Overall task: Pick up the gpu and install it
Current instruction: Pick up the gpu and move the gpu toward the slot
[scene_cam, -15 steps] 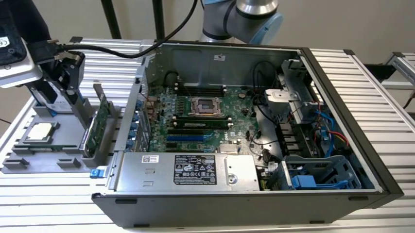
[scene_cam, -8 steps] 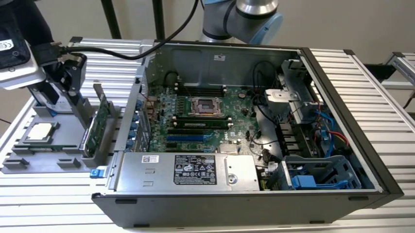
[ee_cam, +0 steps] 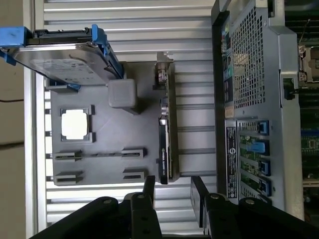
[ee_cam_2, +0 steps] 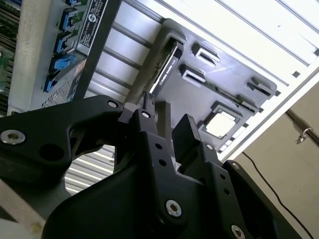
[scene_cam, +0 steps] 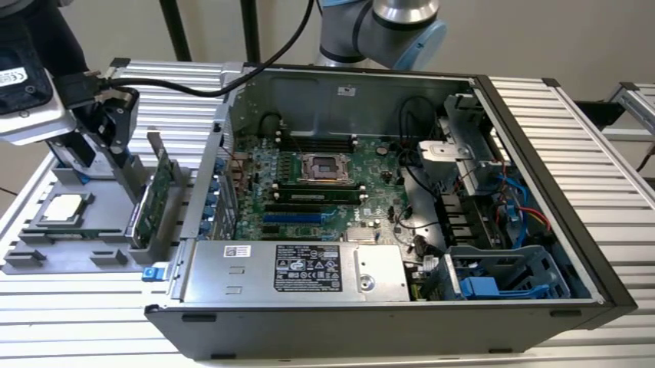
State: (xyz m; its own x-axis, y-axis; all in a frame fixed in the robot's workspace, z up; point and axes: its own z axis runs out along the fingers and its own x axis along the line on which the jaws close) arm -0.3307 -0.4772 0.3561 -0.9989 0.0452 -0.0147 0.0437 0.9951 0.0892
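Grey tray (scene_cam: 61,264) holds one CPU chip (scene_cam: 64,207), one hard drive (ee_cam: 60,55) and, on edge at its 3 o'clock side in the exterior view, one gpu (scene_cam: 156,201), the one gripper (ee_cam: 172,186) hovering near it, empty, jaws parted.

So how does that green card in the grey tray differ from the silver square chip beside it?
The gpu stands on edge in a slot of the grey tray; the CPU chip lies flat in a square pocket. The gpu is a long green board; the CPU chip is a small silver square. The gpu sits nearer the computer case than the CPU chip. Both rest in the same tray, and the open gripper holds neither.
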